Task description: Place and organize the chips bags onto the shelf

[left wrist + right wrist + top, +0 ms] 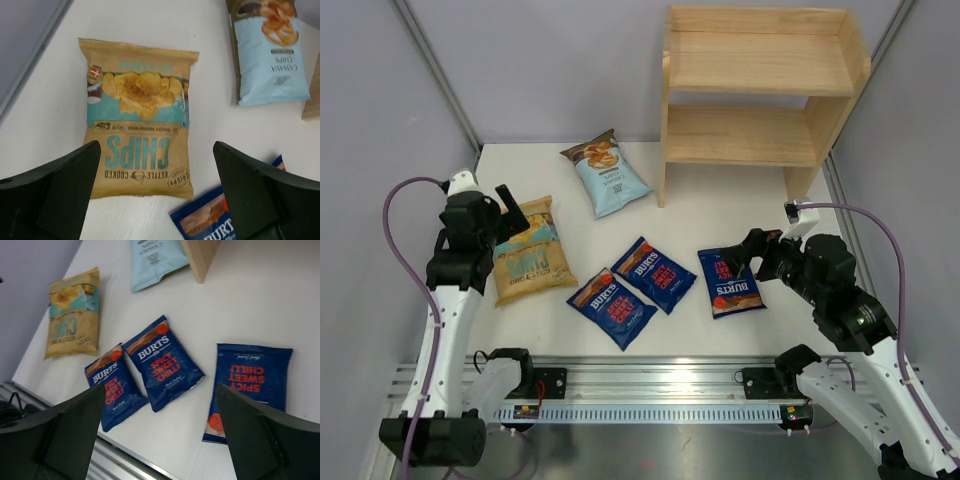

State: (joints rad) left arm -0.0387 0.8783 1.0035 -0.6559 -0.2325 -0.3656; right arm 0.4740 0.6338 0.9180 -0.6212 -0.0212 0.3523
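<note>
**Sam:** Where are the chips bags?

**Me:** All five lie flat on the tabletop. None is on the shelf yet. It stands in the far right corner.

**Sam:** What is your left hand doing?

**Me:** My left hand hangs over the yellow bag. Its fingers are spread wide and hold nothing. That bag is the big one (I think it needs all that room).

**Sam:** And the other one?

**Me:** My right hand is wide and holds nothing too. It looks down at the dark blue ones. The right dark blue bag lies apart and is nearest to it. The middle dark blue bag and the left dark blue bag touch at a corner.

**Sam:** And the light blue bag?

**Me:** It lies just beside the shelf's left leg.

**Sam:** Why one hand on each side?

**Me:** Each hand has bags on its own side, so my arms need not cross, I think.

**Sam:** What looks hard?

**Me:** The bags lie flat and look slippery. I guess my fingers could slide off.
</note>
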